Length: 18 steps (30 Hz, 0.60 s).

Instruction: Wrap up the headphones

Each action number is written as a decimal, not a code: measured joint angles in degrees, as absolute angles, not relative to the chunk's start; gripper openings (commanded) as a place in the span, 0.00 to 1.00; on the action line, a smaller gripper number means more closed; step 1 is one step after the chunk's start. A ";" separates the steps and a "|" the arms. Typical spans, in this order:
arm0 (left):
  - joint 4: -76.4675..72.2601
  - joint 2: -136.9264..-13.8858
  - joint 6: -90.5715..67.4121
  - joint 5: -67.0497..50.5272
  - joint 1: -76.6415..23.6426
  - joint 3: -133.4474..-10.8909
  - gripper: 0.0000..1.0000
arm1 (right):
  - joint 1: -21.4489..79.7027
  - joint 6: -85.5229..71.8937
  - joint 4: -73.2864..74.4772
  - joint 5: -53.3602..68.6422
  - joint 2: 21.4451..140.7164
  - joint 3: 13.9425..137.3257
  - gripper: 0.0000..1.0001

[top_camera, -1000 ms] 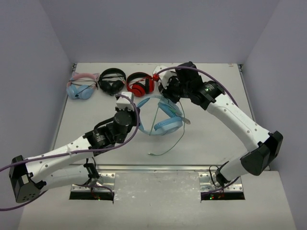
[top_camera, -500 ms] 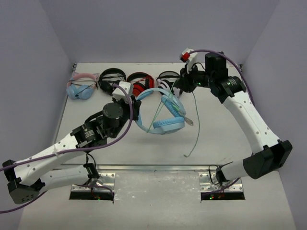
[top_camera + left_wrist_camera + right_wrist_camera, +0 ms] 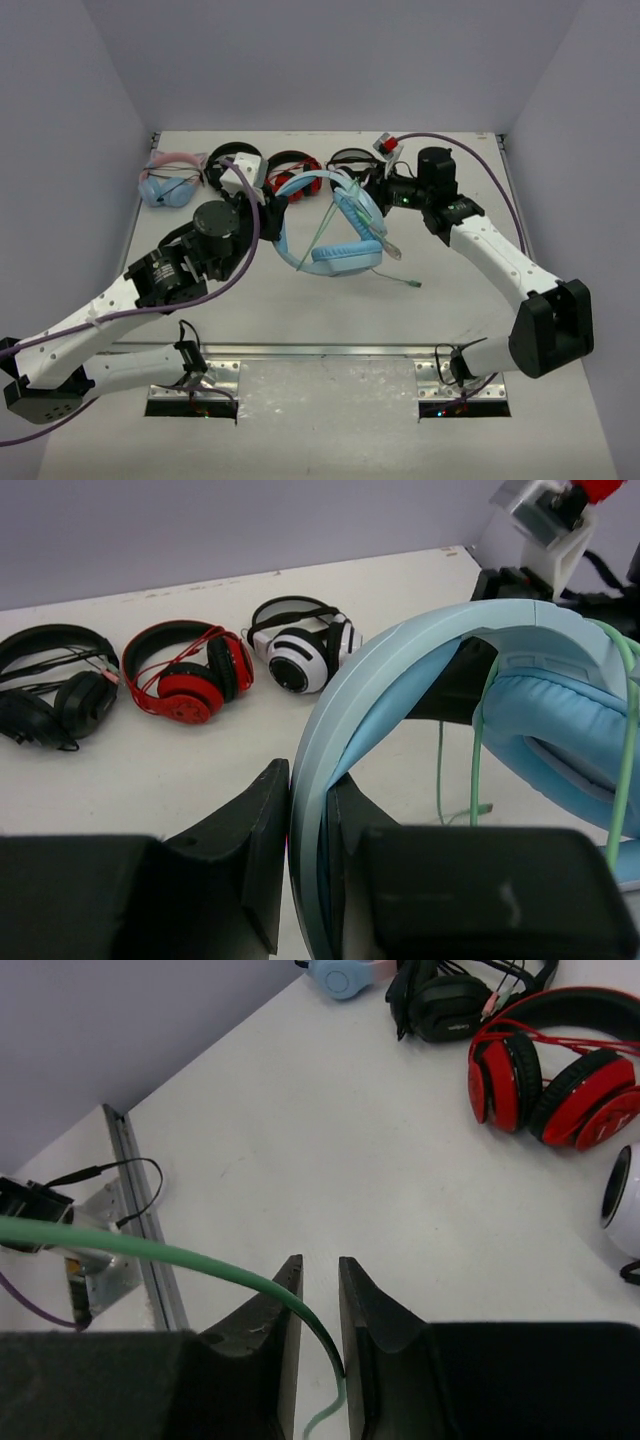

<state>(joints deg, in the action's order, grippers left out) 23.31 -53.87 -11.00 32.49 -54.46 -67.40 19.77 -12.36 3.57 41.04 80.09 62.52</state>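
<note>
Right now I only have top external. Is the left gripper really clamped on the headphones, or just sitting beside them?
Observer: Clamped. The left wrist view shows the left gripper shut on the headphones at the headband, with one jaw on each side of the band.
Operator: And the right, does it have the cable?
Observer: No. The right wrist view shows the cable running down through the right gripper, loose in the open gap between its jaws.
</note>
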 measured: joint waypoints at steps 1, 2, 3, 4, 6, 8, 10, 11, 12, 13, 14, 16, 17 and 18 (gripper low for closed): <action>23.62 -54.06 -11.07 32.71 -54.46 -68.12 0.00 | 19.70 -14.44 0.23 41.80 80.09 60.58 0.30; 23.97 -54.46 -11.25 32.82 -54.46 -69.17 0.00 | 19.59 -16.47 -3.27 42.46 80.12 58.57 0.35; 24.08 -54.89 -11.51 32.97 -54.46 -70.17 0.00 | 19.55 -17.91 -5.56 42.74 80.14 57.10 0.36; 24.27 -55.40 -12.01 33.12 -54.46 -71.37 0.00 | 19.51 -19.84 -8.78 43.09 80.36 55.33 0.37; 24.36 -56.14 -12.86 33.32 -54.59 -73.36 0.00 | 19.51 -23.33 -13.91 43.92 81.30 53.30 0.34; 24.64 -56.62 -14.02 34.09 -54.76 -75.16 0.00 | 19.59 -26.15 -18.46 44.84 83.11 52.90 0.31; 25.02 -56.80 -15.22 35.44 -54.81 -76.38 0.00 | 20.05 -28.18 -22.61 45.17 84.99 52.69 0.27; 25.28 -56.82 -15.81 36.38 -54.81 -76.75 0.01 | 20.53 -28.71 -24.51 45.06 85.56 52.10 0.24; 25.61 -56.80 -16.45 37.36 -54.81 -77.08 0.00 | 21.10 -29.34 -26.33 45.01 85.97 51.16 0.22; 25.98 -56.80 -17.10 38.57 -54.81 -77.41 0.00 | 21.96 -30.11 -28.82 44.99 86.35 49.60 0.19; 26.15 -56.80 -17.69 39.68 -54.81 -77.58 0.00 | 22.61 -30.79 -30.48 45.01 86.56 48.25 0.18; 26.74 -56.84 -18.85 41.85 -54.81 -77.87 0.00 | 24.56 -32.47 -34.96 44.95 87.44 45.23 0.14; 27.05 -56.99 -19.38 42.76 -54.81 -78.15 0.00 | 25.47 -33.10 -36.91 44.91 88.07 44.01 0.11; 27.44 -57.28 -19.79 43.66 -54.81 -78.61 0.00 | 26.61 -33.58 -38.74 44.73 88.92 42.96 0.10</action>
<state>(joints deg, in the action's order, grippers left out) 27.44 -57.28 -19.79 43.66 -54.81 -78.61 26.61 -33.58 -38.74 44.73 88.92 42.96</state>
